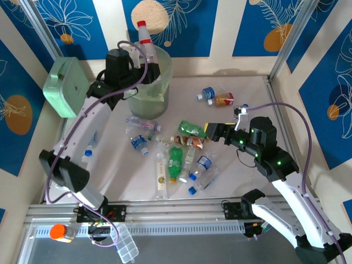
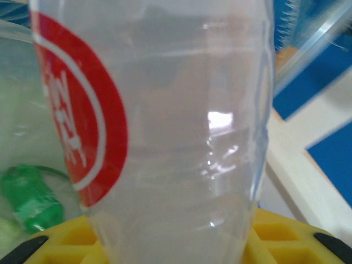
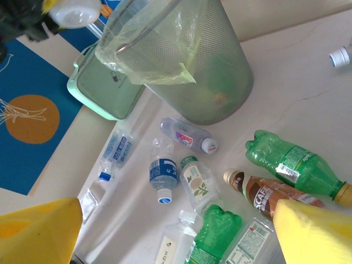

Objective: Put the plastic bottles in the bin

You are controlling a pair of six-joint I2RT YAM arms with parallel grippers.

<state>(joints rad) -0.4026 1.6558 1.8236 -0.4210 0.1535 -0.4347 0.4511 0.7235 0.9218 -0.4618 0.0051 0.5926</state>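
My left gripper (image 1: 144, 67) is shut on a clear bottle with a red label and red cap (image 1: 144, 34), held upright over the rim of the bin (image 1: 163, 74). In the left wrist view that bottle (image 2: 176, 110) stands between my yellow fingers (image 2: 280, 234), and something green (image 2: 30, 201) lies below it. My right gripper (image 1: 211, 131) hangs open above the scattered plastic bottles, next to a green one (image 1: 191, 129). Its wrist view looks down past the open right gripper (image 3: 179, 231) on a green bottle (image 3: 291, 162), a brown coffee bottle (image 3: 264, 193), a blue-labelled bottle (image 3: 163, 173) and the bin (image 3: 220, 77).
A mint-green box (image 1: 66, 87) leans at the left wall beside the bin. More bottles lie at the back right (image 1: 217, 98) and along the left arm (image 1: 91, 144). An orange-capped item (image 1: 61, 232) and a clear compartment case (image 1: 126, 248) sit on the near rail.
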